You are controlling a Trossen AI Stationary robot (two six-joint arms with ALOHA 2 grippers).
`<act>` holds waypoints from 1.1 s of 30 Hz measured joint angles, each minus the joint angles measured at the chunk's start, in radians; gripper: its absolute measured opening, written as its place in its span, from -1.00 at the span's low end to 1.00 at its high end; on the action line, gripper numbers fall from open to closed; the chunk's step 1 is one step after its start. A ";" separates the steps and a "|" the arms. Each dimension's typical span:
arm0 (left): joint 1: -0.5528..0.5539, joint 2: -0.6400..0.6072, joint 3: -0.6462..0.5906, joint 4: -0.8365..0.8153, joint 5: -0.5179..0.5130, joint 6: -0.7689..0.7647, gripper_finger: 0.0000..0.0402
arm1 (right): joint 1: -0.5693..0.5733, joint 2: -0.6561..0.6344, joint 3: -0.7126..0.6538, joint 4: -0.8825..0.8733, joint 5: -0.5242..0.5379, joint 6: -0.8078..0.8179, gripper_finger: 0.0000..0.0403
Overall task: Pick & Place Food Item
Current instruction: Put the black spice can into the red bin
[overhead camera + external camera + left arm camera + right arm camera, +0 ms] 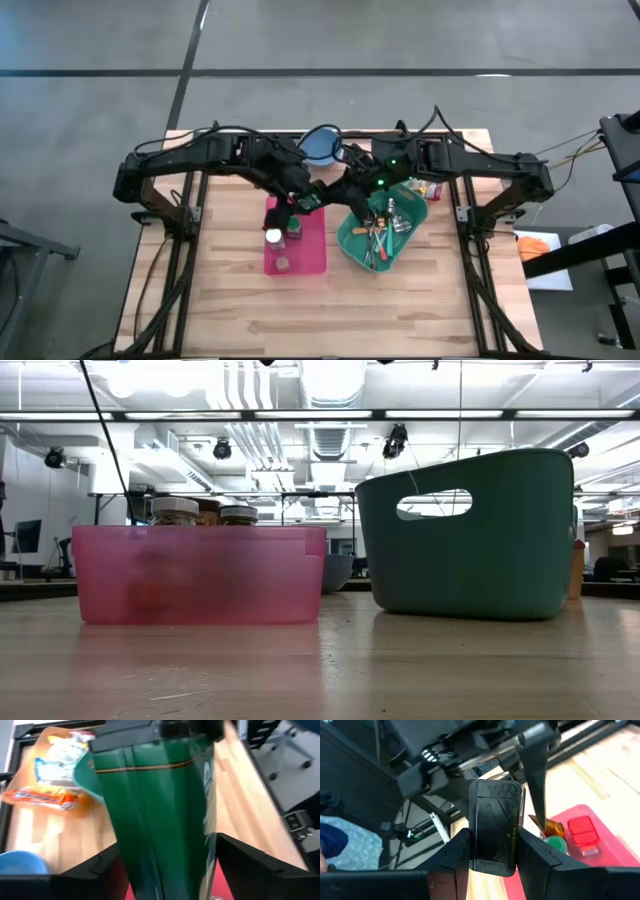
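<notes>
Wooden table [230, 300] carries pink bin [310, 255], teal basket [352, 245], blue bowl [320, 147].

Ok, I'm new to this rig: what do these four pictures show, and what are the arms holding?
Two dark robot arms work at a wooden table. One picture looks down from overhead, one sits at table height, two come from wrist cameras. On the table stand a pink plastic tray holding small jars, a teal plastic basket and a blue bowl. The right gripper is clamped on a flat black packet near the tray. The left gripper meets it there, with a dark green pack right before its camera; whether it grips that, I cannot tell.
</notes>
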 joint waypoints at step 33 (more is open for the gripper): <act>0.005 -0.115 -0.002 0.149 0.078 -0.088 -0.35 | 0.040 -0.009 0.167 0.004 0.100 -0.083 0.34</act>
